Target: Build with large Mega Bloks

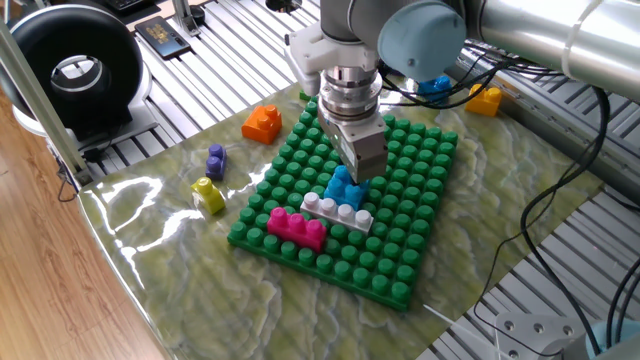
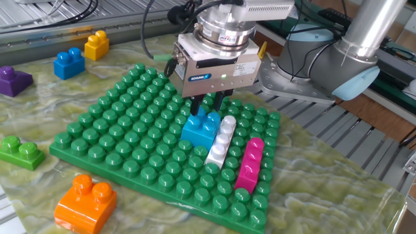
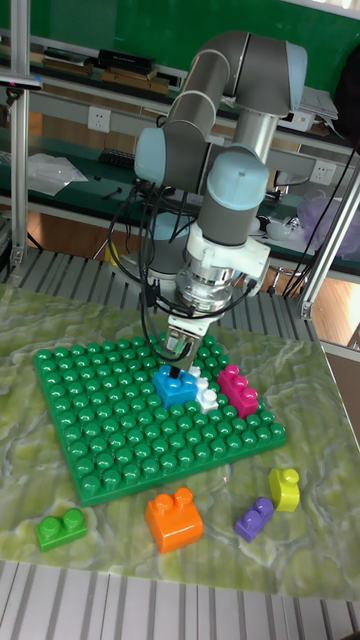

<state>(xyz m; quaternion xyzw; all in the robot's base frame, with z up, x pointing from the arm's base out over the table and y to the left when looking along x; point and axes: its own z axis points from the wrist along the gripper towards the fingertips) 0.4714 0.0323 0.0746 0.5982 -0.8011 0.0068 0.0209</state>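
Note:
On the green baseplate (image 2: 123, 133) three Mega Bloks sit side by side: a light blue brick (image 2: 201, 128), a white-grey brick (image 2: 221, 142) and a magenta brick (image 2: 249, 164). The same three show as blue (image 1: 345, 187), white (image 1: 338, 211) and magenta (image 1: 296, 227) in one fixed view. My gripper (image 2: 209, 104) hangs just above the blue brick, open, its fingertips level with the brick's top studs and holding nothing. In the tall view the gripper (image 3: 181, 362) stands over the blue brick (image 3: 175, 385).
Loose bricks lie on the mat around the plate: orange (image 2: 86, 201), green (image 2: 21, 153), purple (image 2: 13, 80), blue (image 2: 68, 63) and yellow (image 2: 96, 44). Another purple (image 1: 216, 159) and yellow (image 1: 208, 194) brick lie left of the plate. Cables hang behind the arm.

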